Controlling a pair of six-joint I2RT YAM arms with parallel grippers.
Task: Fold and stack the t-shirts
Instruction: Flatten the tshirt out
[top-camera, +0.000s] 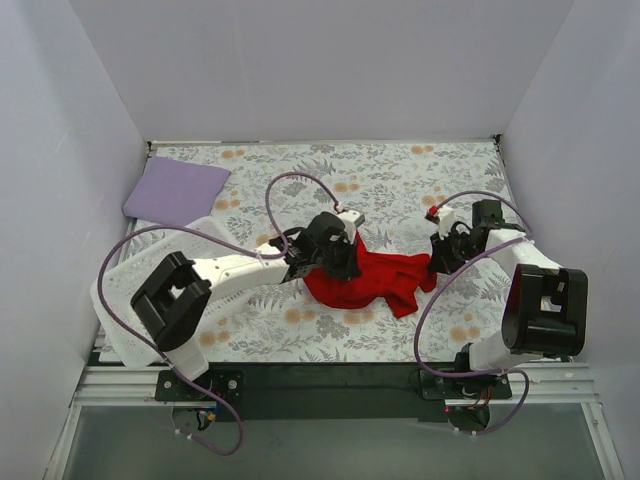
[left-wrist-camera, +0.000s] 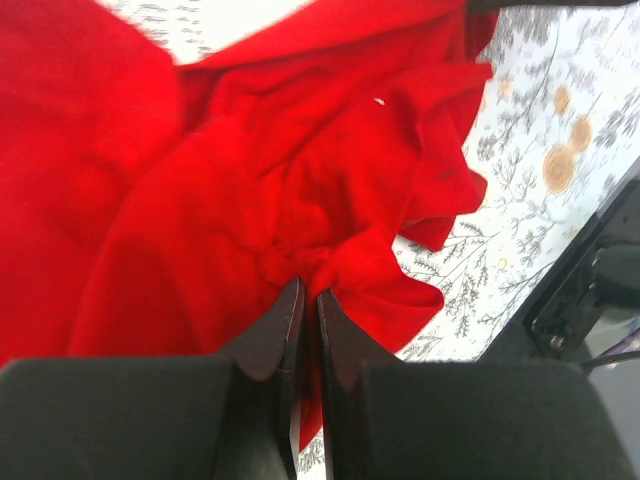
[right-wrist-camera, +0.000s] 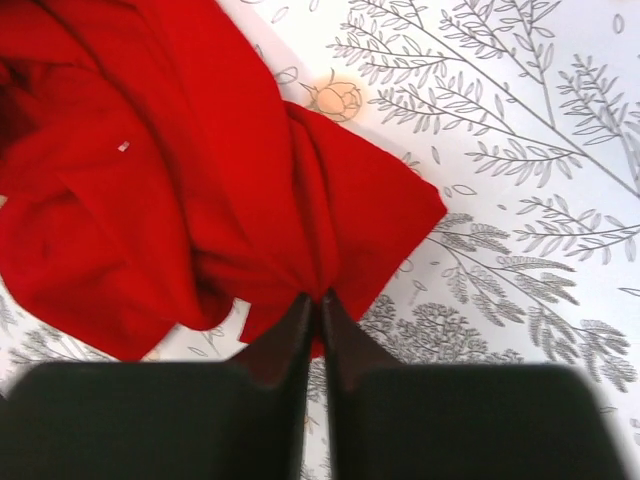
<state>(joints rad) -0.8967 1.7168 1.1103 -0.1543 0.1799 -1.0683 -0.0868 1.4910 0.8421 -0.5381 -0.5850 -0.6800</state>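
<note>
A crumpled red t-shirt (top-camera: 370, 280) lies bunched on the floral tablecloth between the two arms. My left gripper (top-camera: 345, 262) is shut on the shirt's left part; in the left wrist view the gripper (left-wrist-camera: 309, 290) pinches a fold of the red cloth (left-wrist-camera: 230, 180). My right gripper (top-camera: 435, 262) is shut on the shirt's right edge; in the right wrist view the gripper (right-wrist-camera: 320, 298) clamps a gathered corner of the red t-shirt (right-wrist-camera: 180, 180). A folded lavender t-shirt (top-camera: 175, 190) lies flat at the far left.
A white mesh basket (top-camera: 125, 300) stands at the near left under the left arm. White walls enclose the table on three sides. The table's near edge (top-camera: 330, 362) is a black rail.
</note>
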